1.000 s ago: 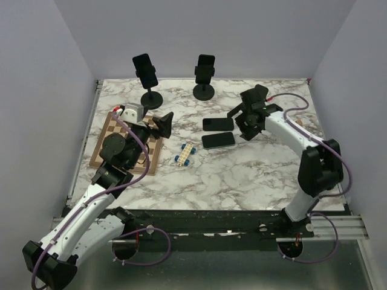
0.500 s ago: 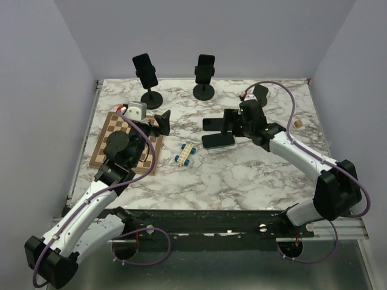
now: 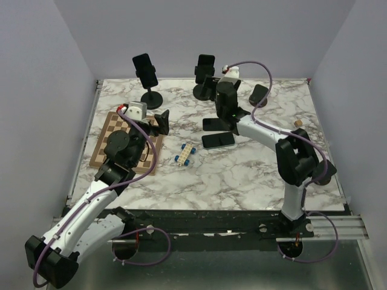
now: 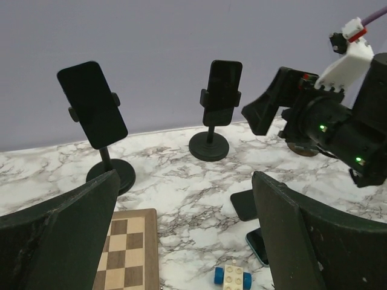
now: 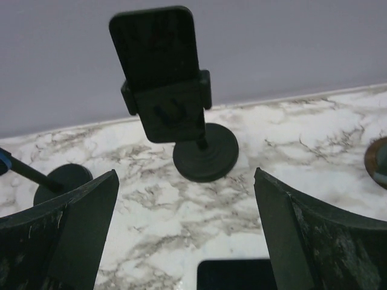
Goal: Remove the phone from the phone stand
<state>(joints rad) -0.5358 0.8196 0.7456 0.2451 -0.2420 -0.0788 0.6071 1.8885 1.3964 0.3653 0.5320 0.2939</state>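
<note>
Two black phone stands stand at the back, each clamping a dark phone upright: the left phone (image 3: pixel 144 69) (image 4: pixel 92 103) and the right phone (image 3: pixel 205 65) (image 4: pixel 222 84) (image 5: pixel 159 53). My right gripper (image 3: pixel 211 88) (image 5: pixel 187 229) is open and empty. It sits just in front of the right stand, whose round base (image 5: pixel 205 151) lies between and beyond my fingertips. My left gripper (image 3: pixel 162 122) (image 4: pixel 187 235) is open and empty over the chessboard's far right corner, facing both stands.
Two dark phones lie flat mid-table (image 3: pixel 217 124) (image 3: pixel 217 140). A chessboard (image 3: pixel 124 145) lies at the left and a blue-wheeled brick car (image 3: pixel 186 154) near the middle. A round dark pad (image 3: pixel 259 95) and a small cork piece (image 3: pixel 298 122) sit at the right.
My right arm has swung from the right side of the table leftward and back, up to the right stand. My left gripper has shifted only slightly.
</note>
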